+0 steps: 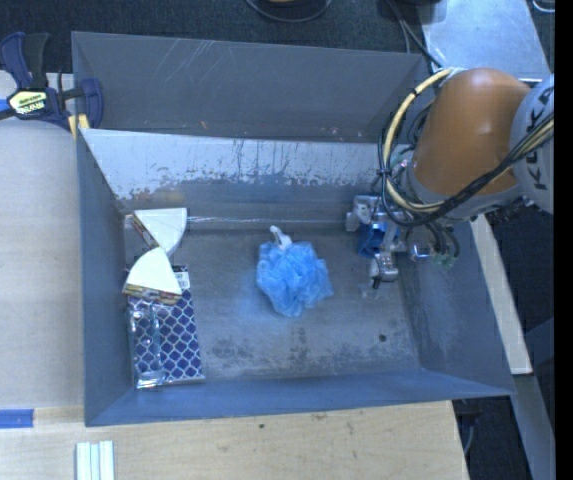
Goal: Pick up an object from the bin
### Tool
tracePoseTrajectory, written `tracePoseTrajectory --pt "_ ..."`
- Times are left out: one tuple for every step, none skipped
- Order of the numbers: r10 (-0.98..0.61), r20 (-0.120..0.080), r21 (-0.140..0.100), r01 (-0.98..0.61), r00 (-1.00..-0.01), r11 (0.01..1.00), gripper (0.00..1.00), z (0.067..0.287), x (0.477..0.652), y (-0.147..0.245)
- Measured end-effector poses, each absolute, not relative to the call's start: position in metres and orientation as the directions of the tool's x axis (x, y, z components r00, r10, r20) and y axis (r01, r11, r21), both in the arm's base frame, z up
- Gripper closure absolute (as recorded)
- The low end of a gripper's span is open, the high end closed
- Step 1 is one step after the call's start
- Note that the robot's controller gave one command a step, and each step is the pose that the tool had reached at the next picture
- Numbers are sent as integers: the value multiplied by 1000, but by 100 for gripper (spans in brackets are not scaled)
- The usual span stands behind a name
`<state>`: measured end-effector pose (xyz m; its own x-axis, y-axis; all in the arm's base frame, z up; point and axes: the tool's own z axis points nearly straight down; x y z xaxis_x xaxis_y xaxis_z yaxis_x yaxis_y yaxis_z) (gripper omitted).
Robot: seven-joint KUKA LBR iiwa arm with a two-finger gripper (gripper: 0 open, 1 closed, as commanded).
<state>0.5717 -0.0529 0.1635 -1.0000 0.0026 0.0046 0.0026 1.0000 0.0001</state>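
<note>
Most of the bin floor (296, 353) is bare. One blue mesh pouf (293, 276) sits mid-floor, alone, with clear gaps all round it. The left side is crowded: a cream hourglass-shaped carton (166, 253) lies against the left wall, touching a lattice-print packet (166, 338) on its near side, with no passage along that wall. A wide open lane runs far to near between that pair and the pouf. The near strip along the front wall is open. The gripper (381, 268) and the arm's orange cover (471, 128) take up the far right. The gap from gripper to pouf is narrow, possibly passable. The near right corner is free.
</note>
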Motion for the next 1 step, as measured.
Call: tracePoseTrajectory --pt "1 -4 0 1 -1000 1000 0 169 573 -53"
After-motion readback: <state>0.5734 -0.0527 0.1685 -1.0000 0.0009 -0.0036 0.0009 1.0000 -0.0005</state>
